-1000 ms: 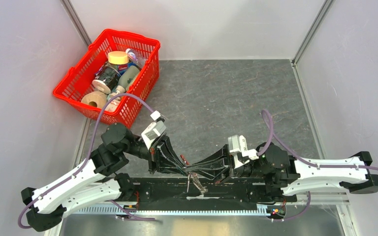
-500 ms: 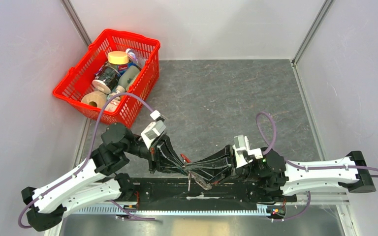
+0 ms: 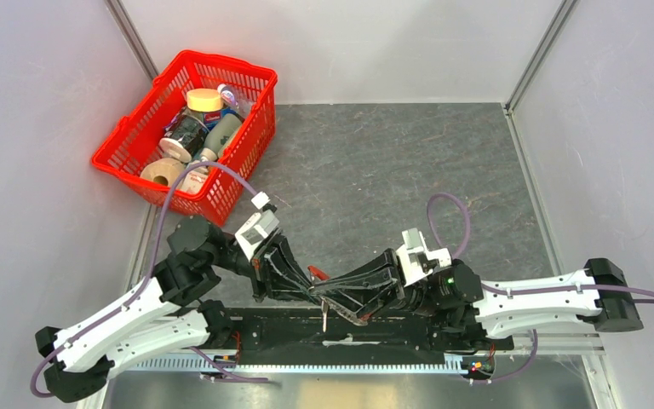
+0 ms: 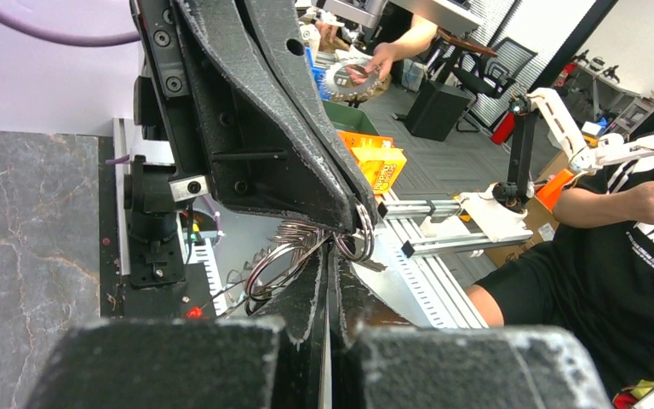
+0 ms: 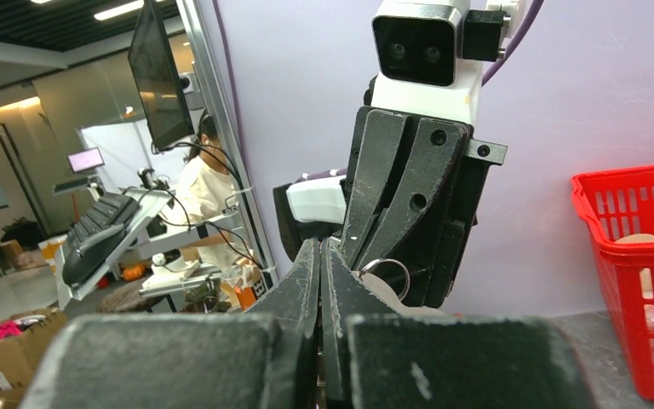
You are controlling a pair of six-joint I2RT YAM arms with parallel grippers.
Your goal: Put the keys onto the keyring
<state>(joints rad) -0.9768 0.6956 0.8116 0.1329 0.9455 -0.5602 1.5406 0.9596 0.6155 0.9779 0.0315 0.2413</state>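
My left gripper (image 3: 310, 288) and right gripper (image 3: 327, 295) meet tip to tip in the air above the table's near edge. Both are shut on the keyring (image 4: 279, 256), a bundle of silvery wire loops that runs from between my left fingers (image 4: 311, 294) up to the right gripper's tip. A small split ring (image 4: 360, 238) hangs there and also shows in the right wrist view (image 5: 387, 277). The red tag (image 3: 317, 274) pokes out above the tips. A loop of chain (image 3: 351, 318) and a thin silvery piece (image 3: 325, 319) hang below. I cannot make out any black-headed keys.
A red basket (image 3: 128, 141) holding bottles, jars and a tape roll stands at the far left. It also shows in the right wrist view (image 5: 600, 247). The black base rail (image 3: 289, 336) runs along the near edge under the grippers. Grey walls enclose the table (image 3: 392, 170).
The right gripper has turned and the left gripper has hardly moved. The joined tips and the hanging keyring have hardly moved.
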